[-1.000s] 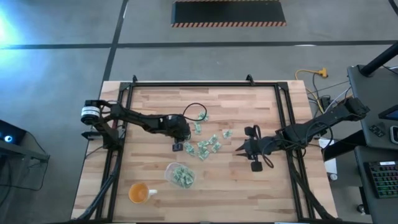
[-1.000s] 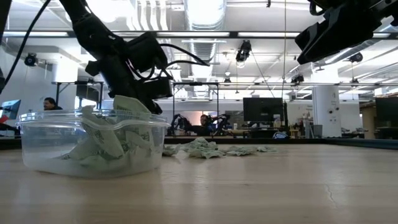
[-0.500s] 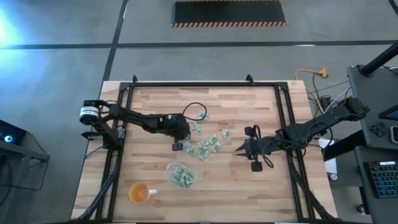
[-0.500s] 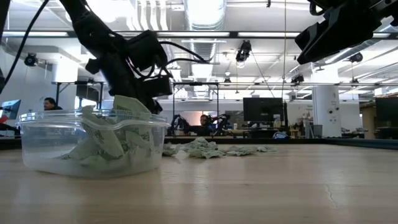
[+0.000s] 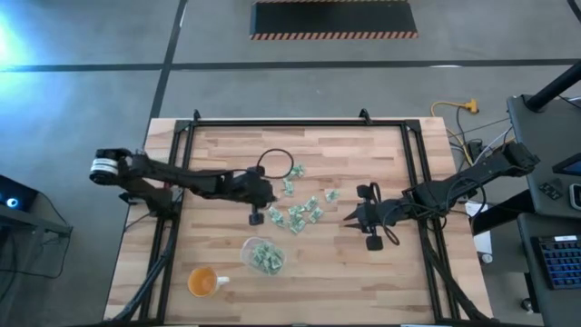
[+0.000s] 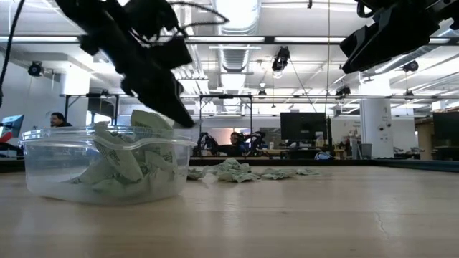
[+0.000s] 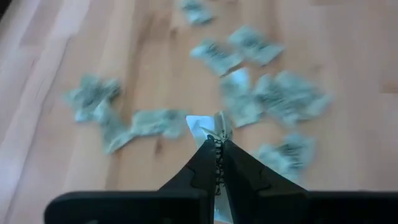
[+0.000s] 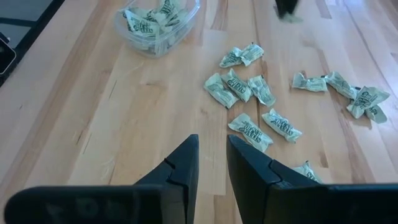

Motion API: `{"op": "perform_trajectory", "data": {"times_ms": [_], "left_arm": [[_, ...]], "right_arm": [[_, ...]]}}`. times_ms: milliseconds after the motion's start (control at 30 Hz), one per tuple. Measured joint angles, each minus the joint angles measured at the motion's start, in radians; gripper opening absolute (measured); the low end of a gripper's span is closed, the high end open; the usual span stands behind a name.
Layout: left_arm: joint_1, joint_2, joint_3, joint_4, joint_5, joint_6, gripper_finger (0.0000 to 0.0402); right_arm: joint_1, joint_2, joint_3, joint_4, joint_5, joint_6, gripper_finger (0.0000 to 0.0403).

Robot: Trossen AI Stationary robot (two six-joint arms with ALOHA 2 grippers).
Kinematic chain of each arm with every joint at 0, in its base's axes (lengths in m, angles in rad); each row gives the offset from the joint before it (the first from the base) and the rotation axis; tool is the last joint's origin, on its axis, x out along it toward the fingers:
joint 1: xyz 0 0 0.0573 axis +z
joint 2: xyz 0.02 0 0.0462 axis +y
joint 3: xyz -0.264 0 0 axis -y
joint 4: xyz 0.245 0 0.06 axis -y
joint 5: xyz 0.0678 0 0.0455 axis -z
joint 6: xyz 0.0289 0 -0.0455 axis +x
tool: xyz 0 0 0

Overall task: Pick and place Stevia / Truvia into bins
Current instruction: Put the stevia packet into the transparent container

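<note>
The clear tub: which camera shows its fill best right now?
Low view: the clear tub fills the foreground, packets heaped to its rim. High view shows it small from above; right wrist view catches it far off; left wrist view misses it.

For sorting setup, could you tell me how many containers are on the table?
2: the clear tub, holding packets, and the orange cup beside it, on the left arm's side. None seems hidden.
</note>
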Motion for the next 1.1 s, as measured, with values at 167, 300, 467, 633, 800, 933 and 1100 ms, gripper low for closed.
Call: {"op": "perform_trajectory", "data": {"times_ms": [167, 300, 467, 633, 800, 933, 1100], "left_arm": [[-0.084, -0.060, -0.005, -0.025, 0.085, 0.006, 0.0008], [-0.145, -0.075, -0.005, -0.038, 0.160, 0.008, 0.0008], [-0.195, -0.057, -0.008, -0.032, 0.338, 0.012, 0.0008], [-0.222, 0.008, -0.020, -0.011, 0.449, 0.011, 0.0008], [-0.228, 0.113, -0.021, 0.027, 0.524, 0.006, 0.0008], [-0.228, 0.175, -0.009, 0.032, 0.572, -0.062, 0.0008], [-0.227, 0.182, 0.006, 0.025, 0.573, -0.091, 0.0008]], "right_arm": [[0.000, 0.000, 0.000, 0.001, 0.000, 0.000, 0.0072], [0.000, 0.000, 0.000, 0.007, 0.000, 0.000, 0.0072], [0.000, 0.000, 0.000, 0.016, 0.000, 0.000, 0.0072], [0.000, 0.000, -0.004, 0.020, 0.000, 0.002, 0.0073], [0.000, 0.000, -0.012, 0.024, 0.000, 0.004, 0.0072], [0.000, 0.000, -0.017, 0.026, 0.000, 0.004, 0.0072], [0.000, 0.000, -0.023, 0.029, 0.000, 0.004, 0.0072]]}}
